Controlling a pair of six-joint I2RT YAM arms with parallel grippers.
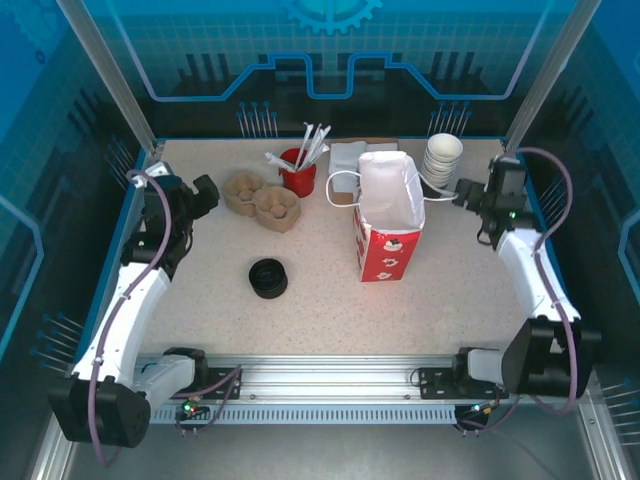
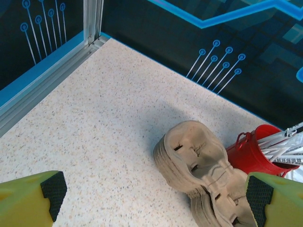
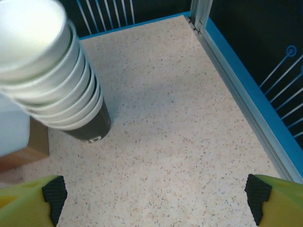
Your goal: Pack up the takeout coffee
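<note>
Speckled table [image 1: 200,320] carries the upright bag [image 1: 388,225]; left claw [image 2: 155,191] and right claw [image 3: 154,191] both gape wide.

Bright, even overhead light reaches me across the speckled table [image 1: 320,310], where shadows fall soft and short. At upper left of the right wrist view, the cup stack [image 3: 42,61] is blurred. The bag [image 1: 388,195] nearly washes out white.

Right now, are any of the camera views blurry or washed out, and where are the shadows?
Top external: sharp, though the white inside of the bag looks blown out. Right wrist: the stack of cups is close and soft at its top, with a faint shadow on the table beside it. Left wrist: sharp, with a soft shadow beyond the cardboard carriers.
</note>
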